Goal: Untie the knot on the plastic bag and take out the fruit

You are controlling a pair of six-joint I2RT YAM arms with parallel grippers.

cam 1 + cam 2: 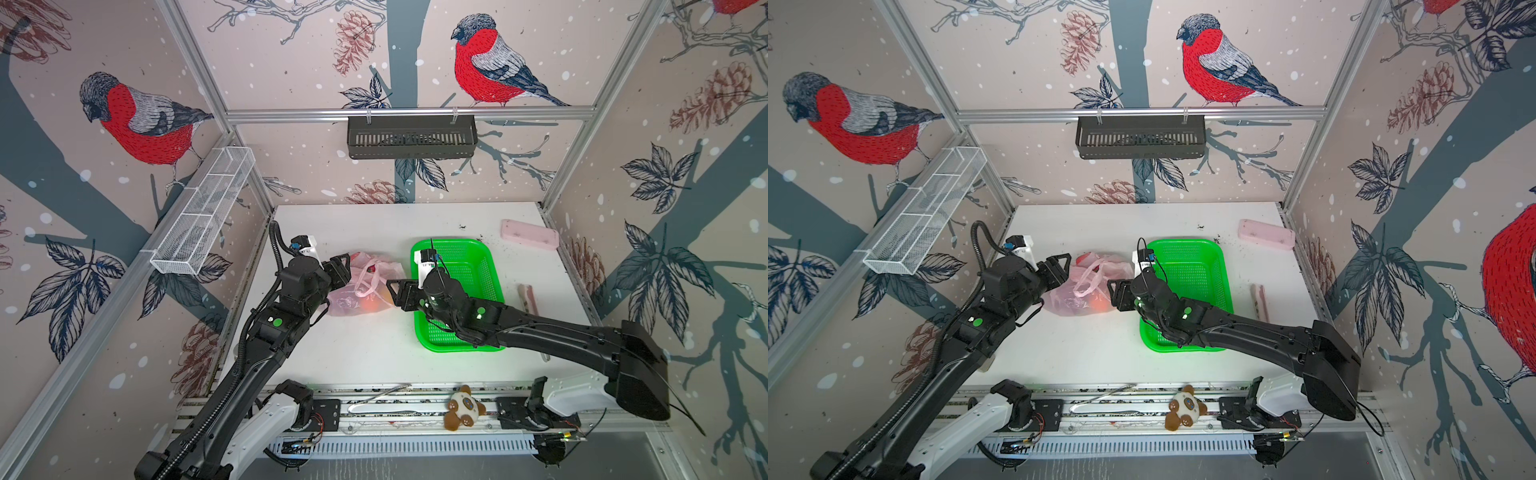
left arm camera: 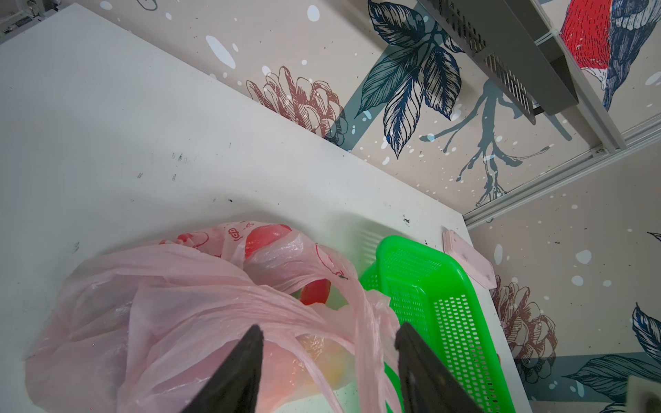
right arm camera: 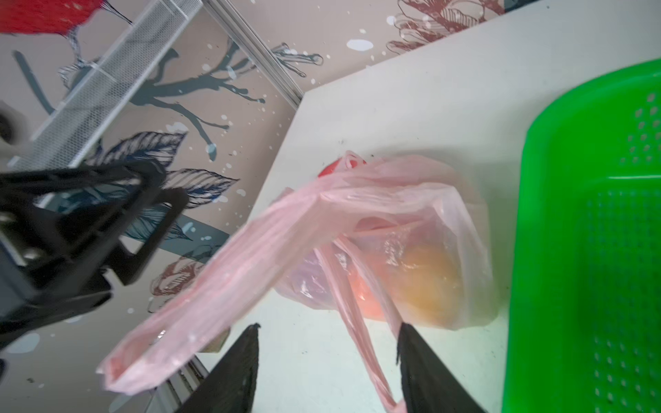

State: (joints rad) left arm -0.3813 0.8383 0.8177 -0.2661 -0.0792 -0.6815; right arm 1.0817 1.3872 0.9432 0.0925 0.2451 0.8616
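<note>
With the thin translucent pink plastic bag (image 1: pixel 365 291) on the white table (image 1: pixel 374 224) beside the green plastic basket (image 1: pixel 453 242), handles (image 3: pixel 232 271) loose — knot undone, I judge — and my left gripper (image 2: pixel 329 327) and right gripper (image 3: pixel 329 325) both released, next I must hold the mouth open and reach the round orange fruit (image 3: pixel 429 282).

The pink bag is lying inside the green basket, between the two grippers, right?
No. The pink bag lies on the white table beside the green basket, not inside it, as both top views show. It is between the left gripper and the right gripper.
</note>
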